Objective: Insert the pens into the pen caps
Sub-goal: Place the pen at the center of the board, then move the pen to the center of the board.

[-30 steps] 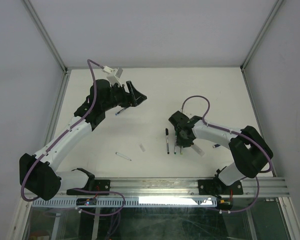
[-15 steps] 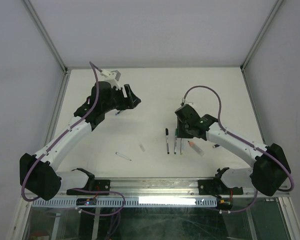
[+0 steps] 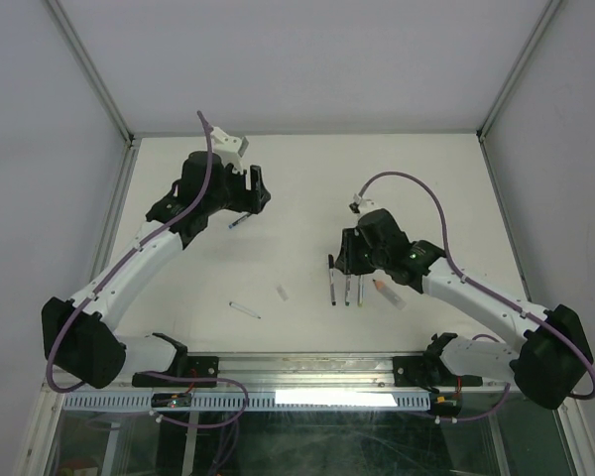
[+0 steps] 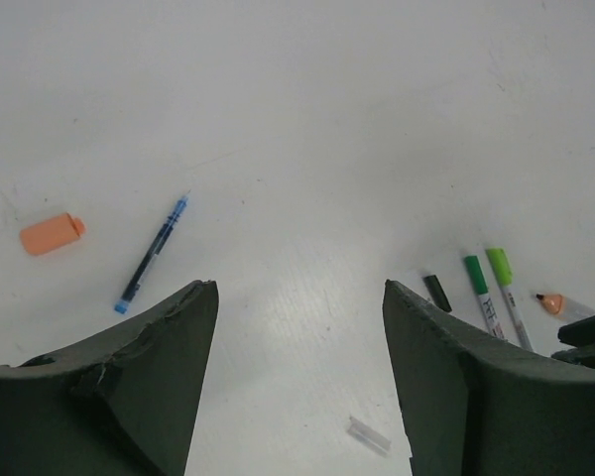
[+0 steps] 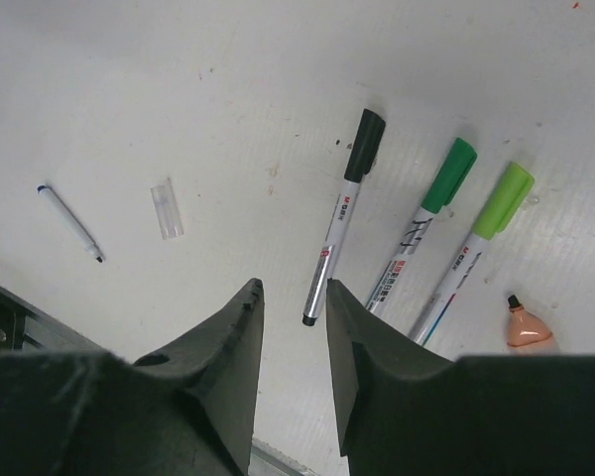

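Fingers of the left gripper (image 3: 255,190), wide apart and empty, are hovering from above just far of the slanting blue pen (image 3: 238,223); its wrist view is placing that pen (image 4: 154,255) left of them, beside the orange cap (image 4: 52,234); the right gripper (image 5: 293,293), narrowly parted and empty in its own view, is facing the black-capped pen (image 5: 339,218) lengthwise, lettering unreadable

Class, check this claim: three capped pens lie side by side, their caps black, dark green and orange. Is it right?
No. The third cap is light green, not orange. The right wrist view shows the black-capped pen, the dark green-capped pen and the light green-capped pen side by side.
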Motion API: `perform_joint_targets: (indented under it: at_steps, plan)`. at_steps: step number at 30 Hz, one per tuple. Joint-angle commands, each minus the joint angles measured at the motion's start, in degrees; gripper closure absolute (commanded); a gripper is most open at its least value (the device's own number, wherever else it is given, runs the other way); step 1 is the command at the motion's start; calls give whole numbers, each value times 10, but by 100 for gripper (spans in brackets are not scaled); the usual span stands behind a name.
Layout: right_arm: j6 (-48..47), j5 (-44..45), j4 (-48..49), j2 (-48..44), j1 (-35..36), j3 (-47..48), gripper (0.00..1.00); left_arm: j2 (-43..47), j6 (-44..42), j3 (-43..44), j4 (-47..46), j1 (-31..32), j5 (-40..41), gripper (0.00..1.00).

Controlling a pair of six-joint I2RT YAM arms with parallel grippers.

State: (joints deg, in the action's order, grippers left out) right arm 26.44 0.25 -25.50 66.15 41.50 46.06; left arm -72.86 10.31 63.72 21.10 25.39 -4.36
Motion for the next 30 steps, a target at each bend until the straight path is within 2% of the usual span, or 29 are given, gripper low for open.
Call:
perform_joint_targets:
  at_steps: [1, 10, 15, 24, 30]
  plan:
    - [-22, -34, 48, -17, -2, -4, 66, -64, -63, 53, 26, -15, 18, 31]
    - [-36, -40, 36, -5, -1, -12, 66, -235, -56, 132, 98, -50, 10, 29]
    - [-40, -53, 35, 6, -2, -18, 66, -280, -45, 147, 98, -81, -4, 30]
    - [-39, -79, 48, 24, -2, -23, 66, -355, -88, 196, 84, -111, -37, 32]
    - [-37, -83, 46, 25, -2, -22, 66, -401, -109, 229, 98, -112, -20, 33]
